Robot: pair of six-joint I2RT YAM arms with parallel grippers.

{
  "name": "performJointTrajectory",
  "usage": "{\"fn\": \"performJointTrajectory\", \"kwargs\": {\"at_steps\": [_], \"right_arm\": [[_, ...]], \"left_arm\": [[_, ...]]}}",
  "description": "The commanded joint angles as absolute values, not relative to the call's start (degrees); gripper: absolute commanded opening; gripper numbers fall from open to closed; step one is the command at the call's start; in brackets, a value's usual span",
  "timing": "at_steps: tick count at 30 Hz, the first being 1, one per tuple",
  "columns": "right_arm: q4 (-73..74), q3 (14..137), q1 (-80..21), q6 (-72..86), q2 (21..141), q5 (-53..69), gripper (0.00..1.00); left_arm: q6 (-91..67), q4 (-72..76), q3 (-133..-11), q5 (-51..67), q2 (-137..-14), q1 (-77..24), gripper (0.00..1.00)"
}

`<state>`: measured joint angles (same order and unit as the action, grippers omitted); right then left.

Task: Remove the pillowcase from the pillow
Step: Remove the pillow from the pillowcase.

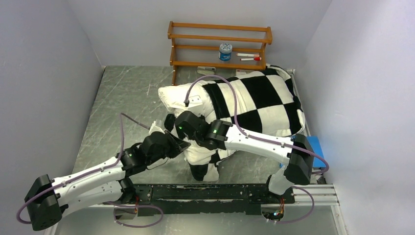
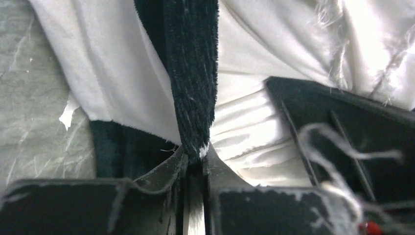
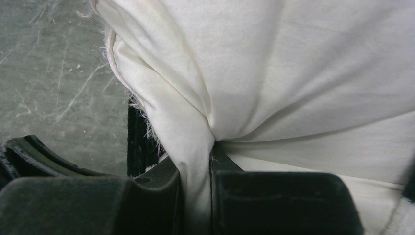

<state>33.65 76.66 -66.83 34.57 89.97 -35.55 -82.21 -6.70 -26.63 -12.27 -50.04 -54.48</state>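
ok so left side first: the left gripper (image 2: 195, 164) has its fingers pinched tight on a black plush fold of the pillowcase (image 1: 264, 98), right at the cover's bunched open edge near the front of the table (image 1: 122, 98). just beside it, the right gripper (image 3: 195, 171) is clamped on a gathered fold of the white pillow (image 1: 173, 95). the pillow's left end is poking out bare. the rest sits inside the checkered cover, which runs toward the back right, with a blue pad (image 1: 315, 145) off at the right edge. looks to me like the peel-off step, maybe a third of the way there. next move imo: one hand anchors the pillow while the other drags the cover off, pulling apart steadily so neither pinch slips
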Motion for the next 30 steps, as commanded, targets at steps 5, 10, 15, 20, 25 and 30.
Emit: {"fn": "performJointTrajectory", "kwargs": {"at_steps": [5, 10, 15, 20, 25, 30], "right_arm": [[27.29, 86.93, -62.53, 31.06, 92.04, -41.06, 0.00], [27.10, 92.49, -61.69, 28.71, 94.85, -40.80, 0.00], [26.14, 95.67, -61.31, 28.70, 95.54, -37.94, 0.00], [26.47, 99.01, -60.93, 29.55, 96.37, -35.51, 0.00], [27.06, 102.42, -59.71, 29.50, 98.12, -34.13, 0.00], [28.26, 107.10, -57.43, 27.86, 100.96, -35.19, 0.00]], "left_arm": [[-79.54, -15.01, -17.64, 2.98, -41.51, -54.43, 0.05], [-76.28, -7.32, -8.30, 13.42, -41.89, -54.77, 0.05], [-72.93, -0.99, -6.48, 14.43, -48.99, -55.01, 0.05], [-71.74, 6.95, -9.75, 9.69, -62.44, -59.65, 0.05], [-73.50, 13.87, -9.29, 7.89, -72.16, -66.07, 0.05], [-77.26, 18.56, -3.05, 6.62, -68.55, -69.42, 0.05]]}}
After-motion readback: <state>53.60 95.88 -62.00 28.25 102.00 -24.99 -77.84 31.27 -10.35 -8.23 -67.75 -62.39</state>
